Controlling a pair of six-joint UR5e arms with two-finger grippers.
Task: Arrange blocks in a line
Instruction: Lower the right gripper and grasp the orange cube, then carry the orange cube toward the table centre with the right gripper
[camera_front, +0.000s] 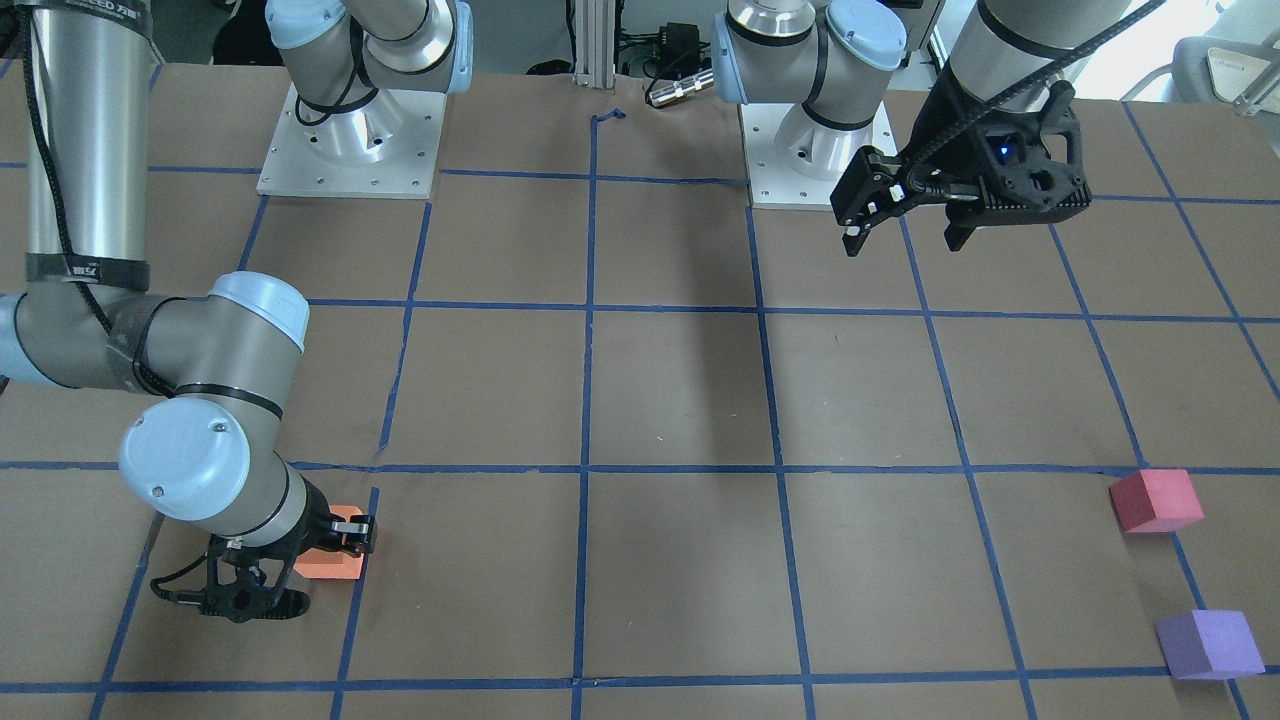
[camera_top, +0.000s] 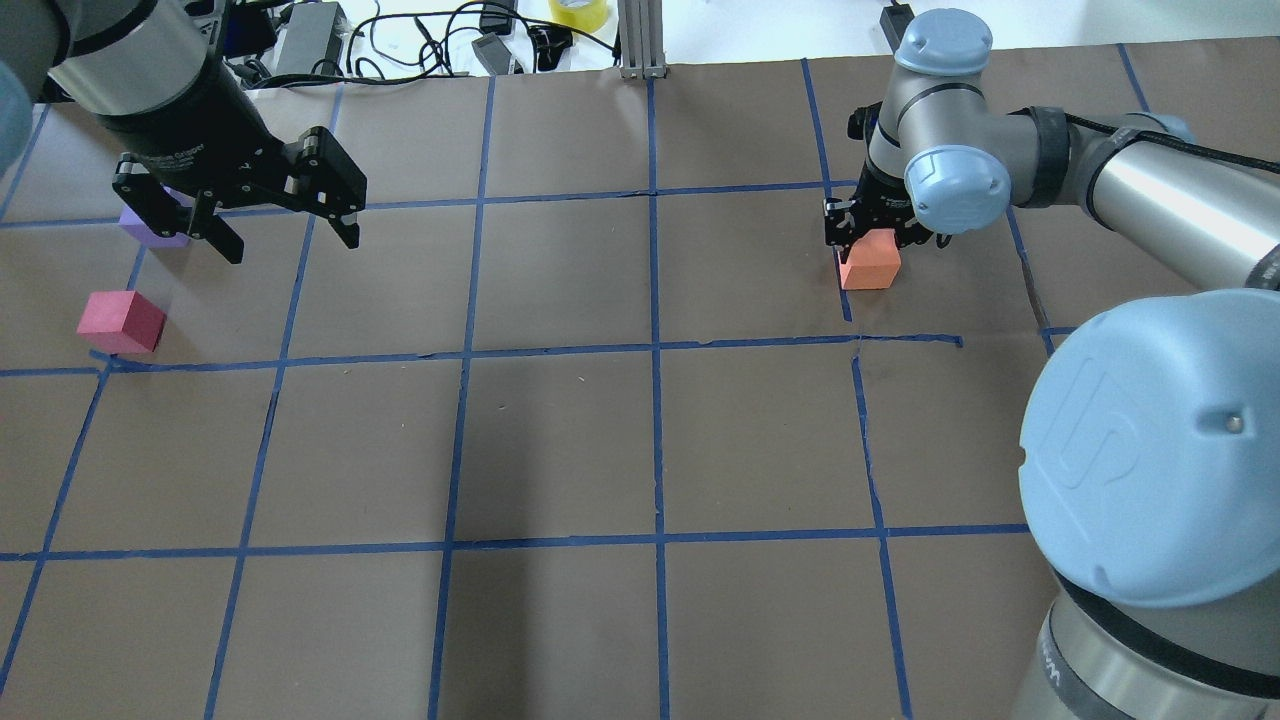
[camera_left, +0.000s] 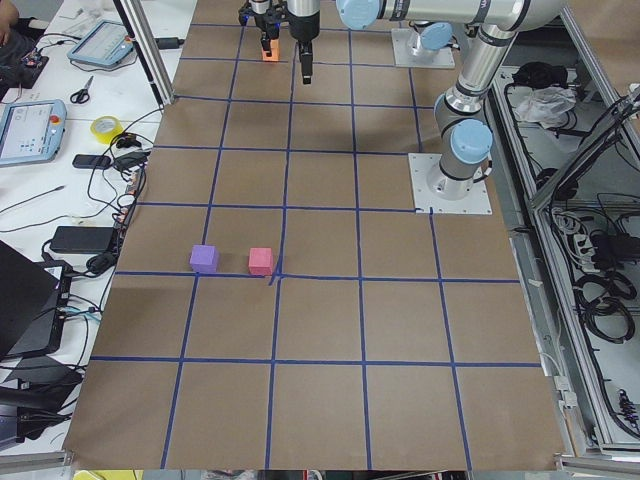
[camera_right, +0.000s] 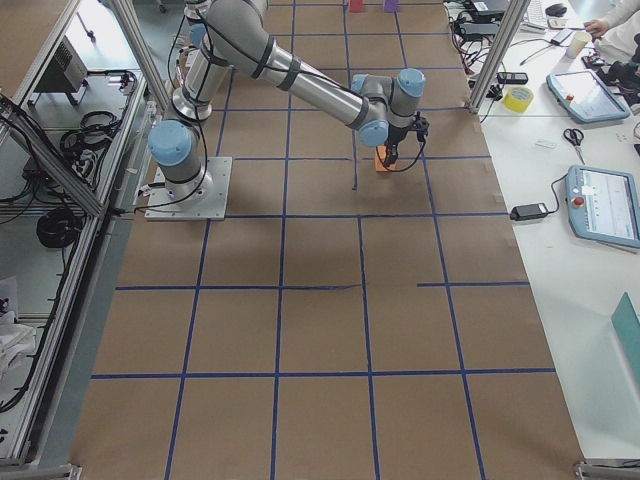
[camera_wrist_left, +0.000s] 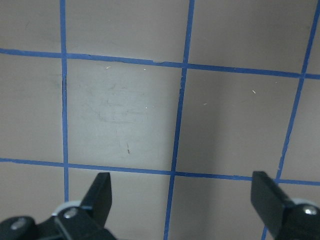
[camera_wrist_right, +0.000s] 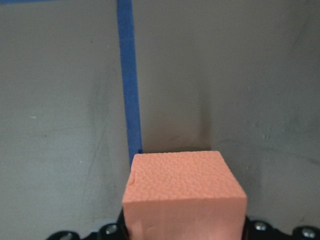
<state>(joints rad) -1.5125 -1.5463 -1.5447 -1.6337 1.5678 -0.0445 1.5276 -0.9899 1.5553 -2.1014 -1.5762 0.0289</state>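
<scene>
The orange block (camera_front: 330, 566) lies on the brown table on my right side, beside a blue tape line; it also shows in the overhead view (camera_top: 870, 266) and fills the bottom of the right wrist view (camera_wrist_right: 185, 192). My right gripper (camera_top: 870, 236) is closing on the orange block, low at the table. The pinkish-red block (camera_top: 122, 322) and the purple block (camera_top: 150, 226) sit apart at the far left, the purple one partly hidden behind my left gripper (camera_top: 288, 238). That gripper is open and empty, raised above the table, and only bare table shows in the left wrist view (camera_wrist_left: 182, 192).
Blue tape lines (camera_top: 655, 350) divide the table into squares. The two arm bases (camera_front: 350, 140) stand at the robot's edge. Cables, a tape roll (camera_top: 578, 12) and an aluminium post (camera_top: 640, 40) lie beyond the far edge. My right arm's big elbow (camera_top: 1150, 450) blocks the overhead view's lower right.
</scene>
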